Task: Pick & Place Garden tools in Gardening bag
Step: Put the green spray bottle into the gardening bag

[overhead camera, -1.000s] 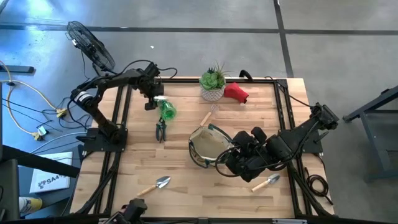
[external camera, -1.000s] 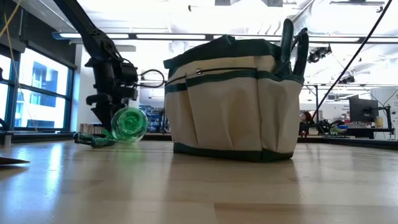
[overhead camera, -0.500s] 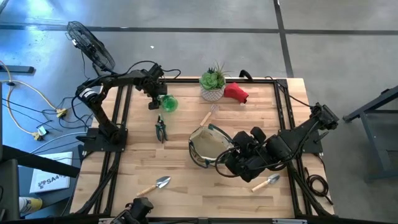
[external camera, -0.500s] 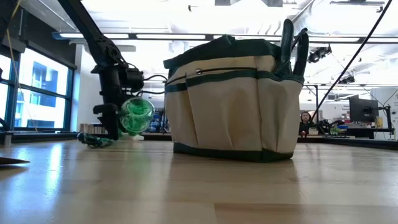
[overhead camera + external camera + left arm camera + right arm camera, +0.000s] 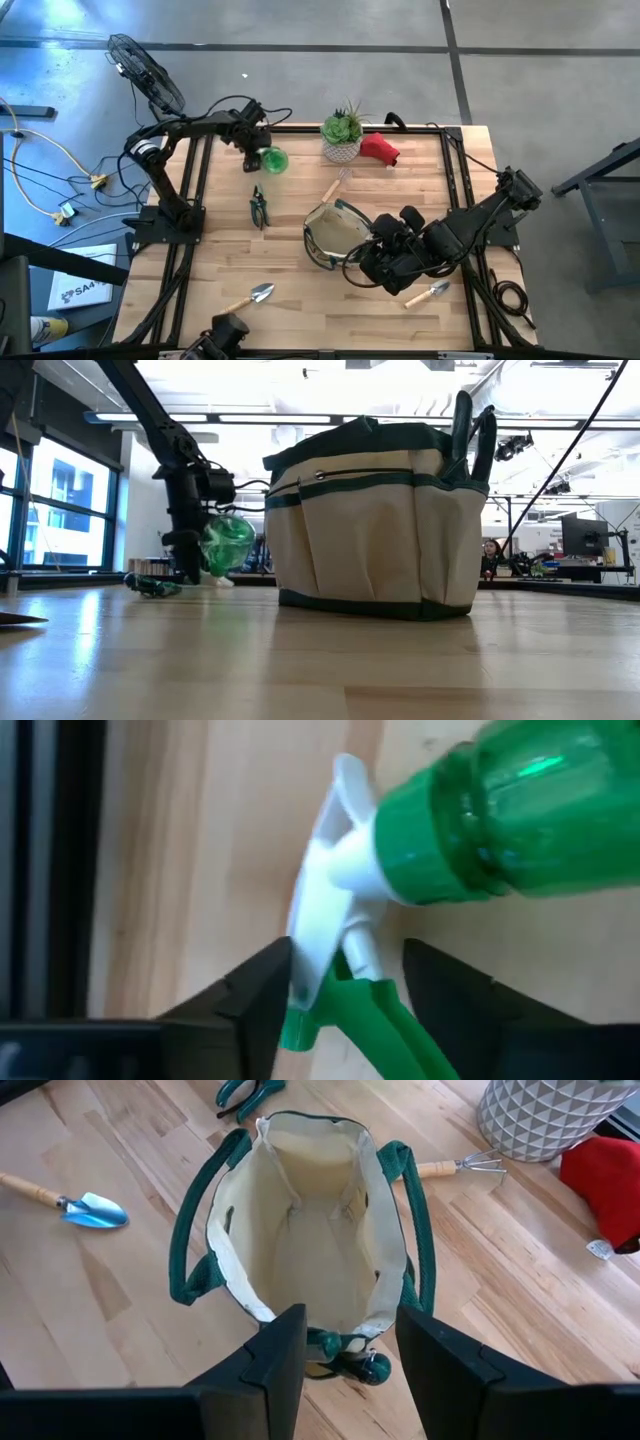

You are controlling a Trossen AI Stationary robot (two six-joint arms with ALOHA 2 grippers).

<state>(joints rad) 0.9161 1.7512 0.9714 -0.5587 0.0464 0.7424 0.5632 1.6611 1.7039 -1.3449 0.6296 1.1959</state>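
High view: the gardening bag (image 5: 328, 236) stands mouth-up at table centre, with the right gripper (image 5: 372, 262) hovering part open above its near rim. Far left, the left gripper (image 5: 345, 995) clamps the green spray bottle (image 5: 272, 159) by its trigger head, low at the table.

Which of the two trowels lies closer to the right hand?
The trowel by the table's front right, just beside the right hand. The other trowel lies at front left, across from the gardening bag.
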